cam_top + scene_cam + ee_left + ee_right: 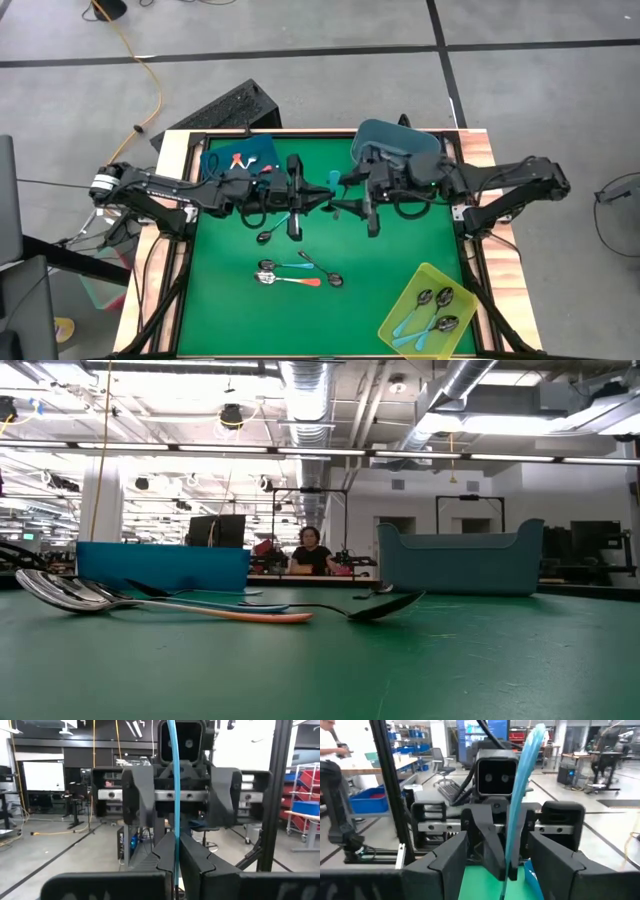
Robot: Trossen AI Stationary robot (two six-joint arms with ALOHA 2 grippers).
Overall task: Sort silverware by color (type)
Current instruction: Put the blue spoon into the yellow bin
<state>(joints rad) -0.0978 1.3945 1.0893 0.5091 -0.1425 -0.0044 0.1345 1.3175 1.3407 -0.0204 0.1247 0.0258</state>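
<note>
Mid handoff, by the look of it. Left gripper point(175, 855) up above the middle of the bench point(230, 310), jaws pressed together on a light blue spoon point(175, 780), pinching it by the handle. Right gripper point(500, 850) nose to nose with it, jaws spread wide either side of that same handle, not gripping yet.

Progress-wise, probably well along but not done. Yellow bin point(395, 318) at the near right corner already holding a few blue-handled spoons. Dark blue bin point(212, 160) at the far left with some orange-red handles in it. Grey-blue bin point(390, 130) at the back, contents hidden.

Left over: a small cluster of loose spoons point(295, 272) lying mid-bench, orange-red, blue and dark handles mixed, plus the one in the air.
</note>
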